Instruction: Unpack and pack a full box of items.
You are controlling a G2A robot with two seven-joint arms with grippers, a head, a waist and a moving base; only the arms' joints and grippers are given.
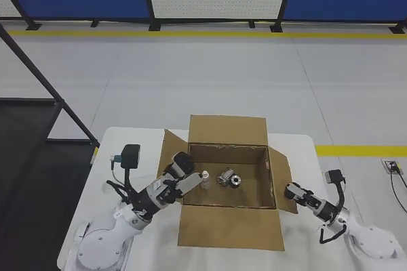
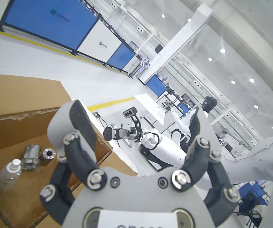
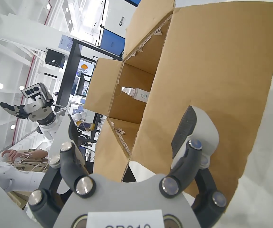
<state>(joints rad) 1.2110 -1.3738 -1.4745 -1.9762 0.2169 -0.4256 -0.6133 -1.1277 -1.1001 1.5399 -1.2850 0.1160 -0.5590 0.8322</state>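
An open cardboard box (image 1: 227,230) stands in the middle of the white table (image 1: 129,146), all its flaps folded outward. On its floor lie a small clear spray bottle (image 1: 205,179) (image 2: 9,174) (image 3: 136,93) and two metal cylinders (image 1: 224,177) (image 1: 236,181) (image 2: 30,156) (image 2: 47,154). My left gripper (image 1: 183,173) (image 2: 136,122) hovers open over the box's left rim, close to the bottle, holding nothing. Over the outer part of the box's right flap (image 3: 217,77), my right gripper (image 1: 291,192) (image 3: 130,129) is open, with nothing between its fingers.
A black metal rack (image 1: 27,135) stands to the left of the table. Bare table strips run along both sides of the box. A cable and socket (image 1: 393,169) lie on the floor to the right.
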